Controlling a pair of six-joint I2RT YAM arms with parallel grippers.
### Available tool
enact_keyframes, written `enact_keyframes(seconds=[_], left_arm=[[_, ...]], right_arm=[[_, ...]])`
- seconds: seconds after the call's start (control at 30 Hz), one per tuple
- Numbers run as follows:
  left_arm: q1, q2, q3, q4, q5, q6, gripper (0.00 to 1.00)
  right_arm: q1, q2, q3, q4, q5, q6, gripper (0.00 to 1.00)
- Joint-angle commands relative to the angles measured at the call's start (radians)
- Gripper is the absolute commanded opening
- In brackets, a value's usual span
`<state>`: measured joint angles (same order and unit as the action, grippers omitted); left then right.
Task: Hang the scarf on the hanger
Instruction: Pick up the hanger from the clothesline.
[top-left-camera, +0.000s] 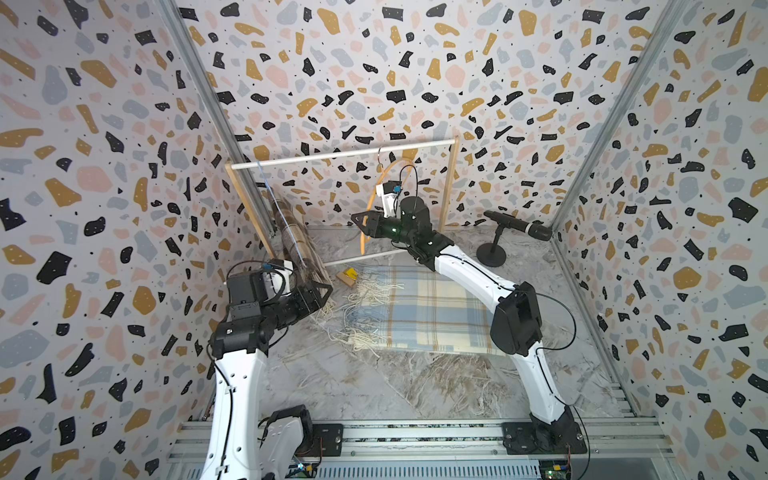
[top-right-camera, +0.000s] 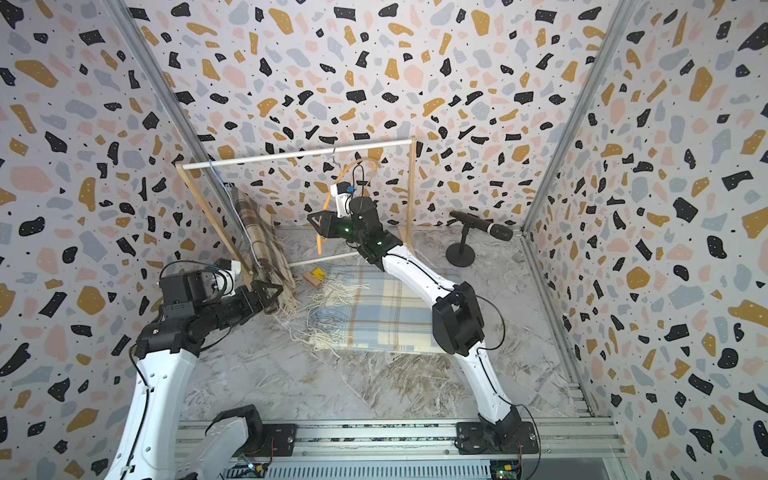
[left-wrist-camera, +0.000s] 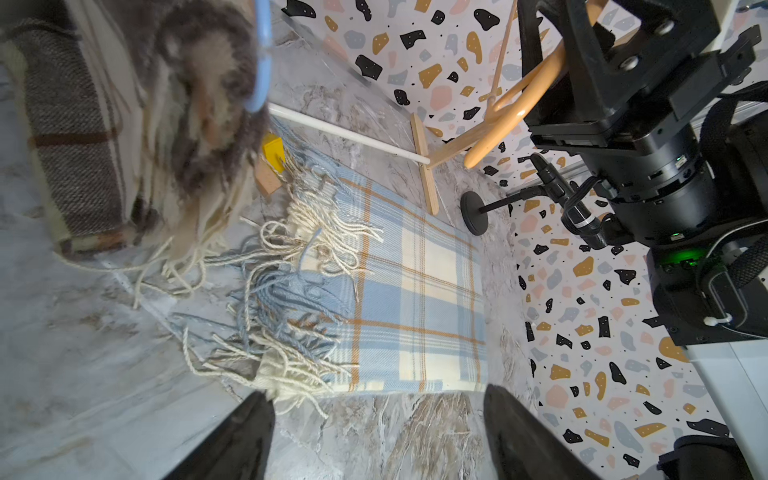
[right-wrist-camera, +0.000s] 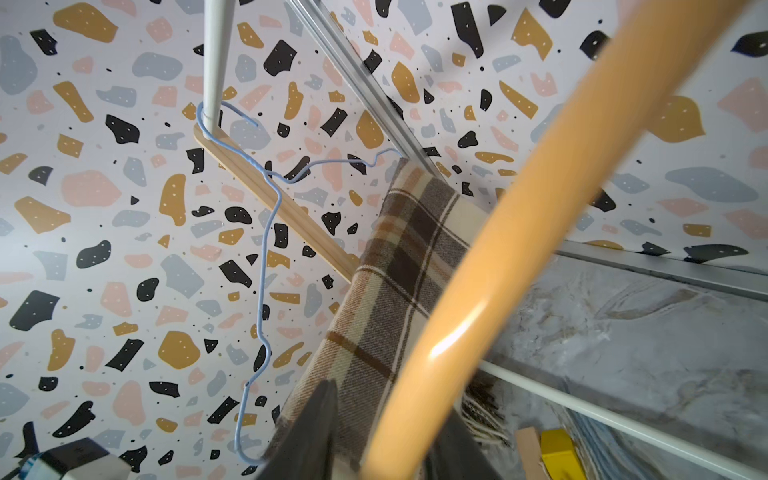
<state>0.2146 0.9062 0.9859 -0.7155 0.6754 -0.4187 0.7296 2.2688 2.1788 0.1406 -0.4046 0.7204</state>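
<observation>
Where the marble table (top-left-camera: 374, 386) lies nearest, the left gripper (left-wrist-camera: 378, 392) hangs with its jaws spread wide and nothing between them. Just ahead of its fingertips lies the blue plaid scarf (left-wrist-camera: 415, 291). It is folded flat into a rectangle of pale blue and cream checks crossed by thin orange lines, and its tangled cream and blue fringe trails toward that gripper. A brown plaid scarf (top-left-camera: 297, 245) beside the left gripper is draped over a blue wire hanger (right-wrist-camera: 264, 291).

Past the blue scarf, the right gripper (top-left-camera: 361, 220) is raised, with a finger on either side of the orange hanger (right-wrist-camera: 519, 228). I cannot tell whether they pinch it. Above this gripper, both hangers hook over the white rod of the wooden rack (top-left-camera: 340, 153).
</observation>
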Motion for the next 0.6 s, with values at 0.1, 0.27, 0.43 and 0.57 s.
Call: enact_keyframes(seconds=[0.1, 0.27, 0.43, 0.57], left_arm=[[-0.003, 0.01, 0.02, 0.002, -0.003, 0.039, 0.81], [-0.003, 0.016, 0.038, -0.02, -0.021, 0.056, 0.81], [-0.003, 0.02, 0.062, -0.05, -0.035, 0.079, 0.81], [-0.003, 0.021, 0.068, -0.058, -0.035, 0.081, 0.8]], right_arm=[[0.002, -0.096, 0.042, -0.071, -0.034, -0.14, 0.18], [0.002, -0.115, 0.043, -0.089, -0.057, -0.206, 0.04], [0.002, -0.127, 0.042, -0.107, -0.079, -0.267, 0.0], [0.002, -0.139, 0.042, -0.142, -0.074, -0.303, 0.0]])
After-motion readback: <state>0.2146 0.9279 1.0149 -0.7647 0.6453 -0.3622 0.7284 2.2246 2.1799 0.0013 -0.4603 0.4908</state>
